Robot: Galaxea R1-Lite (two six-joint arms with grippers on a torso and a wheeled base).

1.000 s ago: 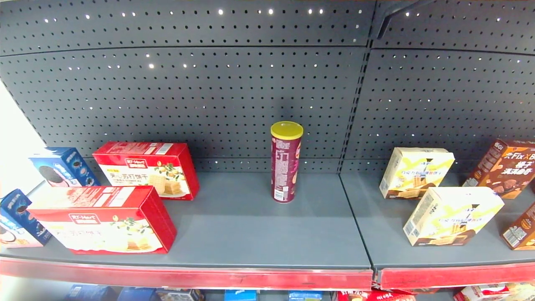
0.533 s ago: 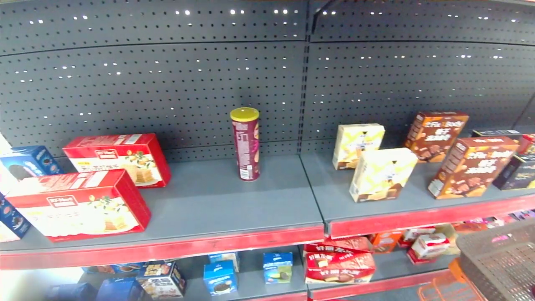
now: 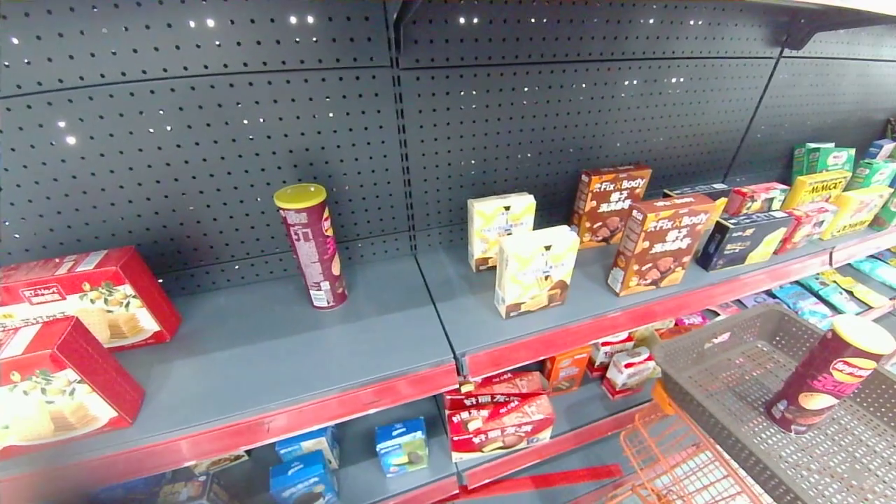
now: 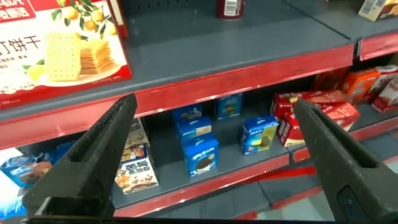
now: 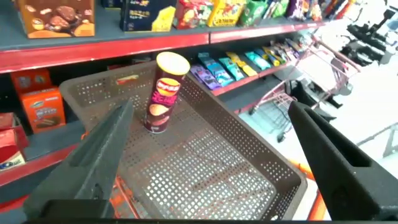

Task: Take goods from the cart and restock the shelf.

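Note:
A maroon chip can with a yellow lid [image 3: 827,383] stands upright in the grey mesh cart basket [image 3: 707,353] at the lower right. My right gripper [image 5: 210,107] hangs open above that basket, a short way from the can [image 5: 164,92], holding nothing. A matching can [image 3: 311,246] stands alone on the grey shelf [image 3: 280,350], near the back panel. My left gripper [image 4: 212,102] is open and empty, in front of the shelf's red front edge [image 4: 205,93], below the can's base [image 4: 230,7].
Red cracker boxes [image 3: 84,297] stand at the shelf's left; yellow boxes [image 3: 532,269] and brown boxes [image 3: 658,241] stand to the right. The lower shelf holds blue boxes [image 4: 200,155] and red packs [image 3: 498,420]. An orange cart frame [image 3: 665,455] carries the basket.
The head camera has swung to the right, bringing the cart basket and its can into view. The goods on the shelf keep their places.

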